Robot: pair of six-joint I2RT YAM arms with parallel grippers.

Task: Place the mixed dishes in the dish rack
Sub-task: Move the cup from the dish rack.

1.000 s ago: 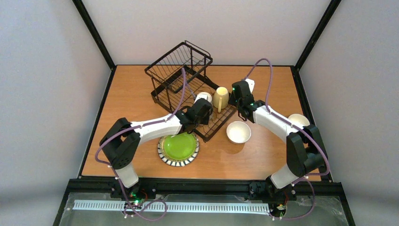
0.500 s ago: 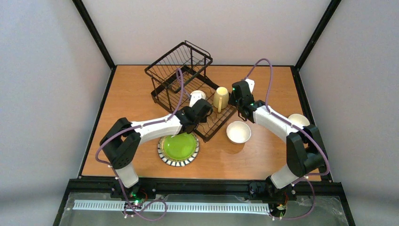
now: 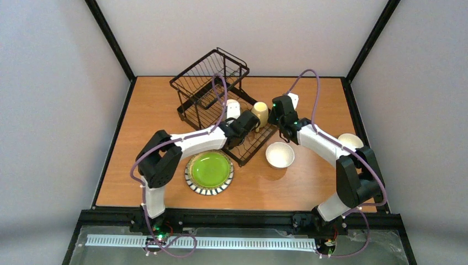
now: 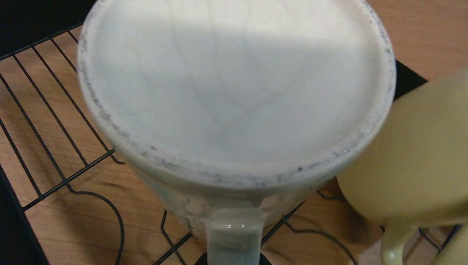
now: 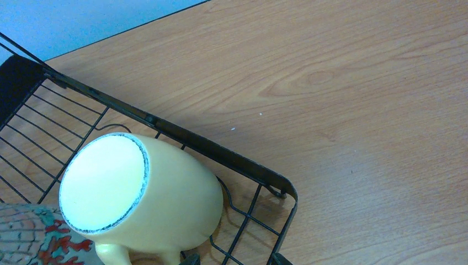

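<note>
Gripping the white mug by its handle with the left gripper, jaws drawn narrow around it, the fingers themselves below the edge of the wrist view. Holds that mug bottom-up over the wires of the dish rack, above its flat base. Cannot tell whether the rim touches the wires.

Shows the cream mug just beside it on the right, standing upside down on the same flat base near the far right corner, handle toward the near side. Hangs the right gripper just to the right of the cream mug, apart from it, jaws spread wide with nothing between them, over the rack's edge and the wooden table.

Places the raised basket tier at the rack's far left end. Finds the lime-green plate flat on the table just in front of the rack, a cream-white bowl upright on the table to the right of the rack, and a second bowl near the table's right edge, partly hidden behind the right arm.
</note>
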